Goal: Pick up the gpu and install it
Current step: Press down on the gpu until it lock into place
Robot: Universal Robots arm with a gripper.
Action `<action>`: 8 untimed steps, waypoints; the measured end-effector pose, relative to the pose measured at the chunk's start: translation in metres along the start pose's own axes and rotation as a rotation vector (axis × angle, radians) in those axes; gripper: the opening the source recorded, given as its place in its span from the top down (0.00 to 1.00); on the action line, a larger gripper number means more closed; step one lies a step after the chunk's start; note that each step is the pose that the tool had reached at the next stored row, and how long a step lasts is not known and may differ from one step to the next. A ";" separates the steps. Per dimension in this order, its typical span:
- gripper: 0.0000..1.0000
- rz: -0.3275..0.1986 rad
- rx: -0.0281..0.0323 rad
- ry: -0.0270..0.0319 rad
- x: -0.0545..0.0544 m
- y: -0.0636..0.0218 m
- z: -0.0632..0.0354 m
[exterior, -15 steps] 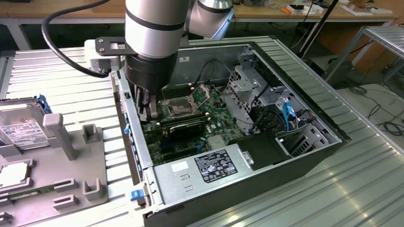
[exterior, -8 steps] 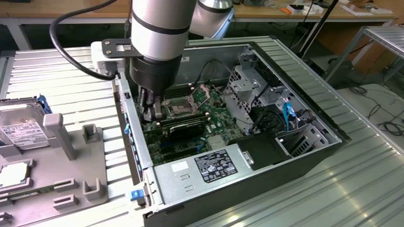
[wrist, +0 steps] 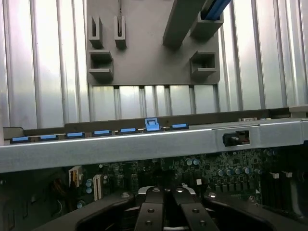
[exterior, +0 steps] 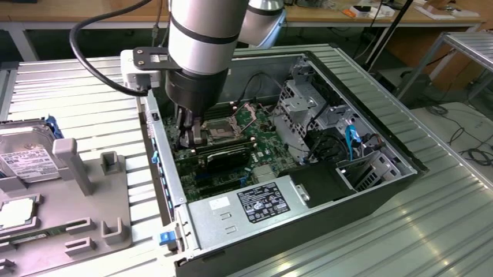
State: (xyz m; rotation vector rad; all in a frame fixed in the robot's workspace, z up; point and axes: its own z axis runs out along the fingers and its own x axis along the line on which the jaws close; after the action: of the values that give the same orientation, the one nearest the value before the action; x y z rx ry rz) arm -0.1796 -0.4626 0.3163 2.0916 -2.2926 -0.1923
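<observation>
Jaws (wrist: 165,211) closed, empty | computer case (exterior: 370,190): gpu (exterior: 223,157) seated on motherboard (exterior: 254,124)

gpu (exterior: 219,154), black-faced, flat, seated on motherboard

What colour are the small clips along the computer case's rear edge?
Blue. The clips stand out best in the wrist view, lined along the metal edge of the case.

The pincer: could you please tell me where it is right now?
In the exterior view, the pincer is down inside the open computer case, near its wall on the view's left, beside the CPU socket.
</observation>
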 end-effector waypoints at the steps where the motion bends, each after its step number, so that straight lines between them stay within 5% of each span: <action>1: 0.89 0.021 -0.0061 -0.0017 0.000 0.0000 0.0003; 3: 0.89 0.058 -0.0145 -0.0054 0.000 -0.0001 0.0012; 5: 0.89 0.064 -0.0159 -0.0138 0.000 -0.0002 0.0018; 8: 0.89 0.066 -0.0159 -0.0133 -0.001 0.0006 0.0033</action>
State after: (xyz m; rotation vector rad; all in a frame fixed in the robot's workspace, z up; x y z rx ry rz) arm -0.1804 -0.4611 0.3132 2.0100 -2.3552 -0.2223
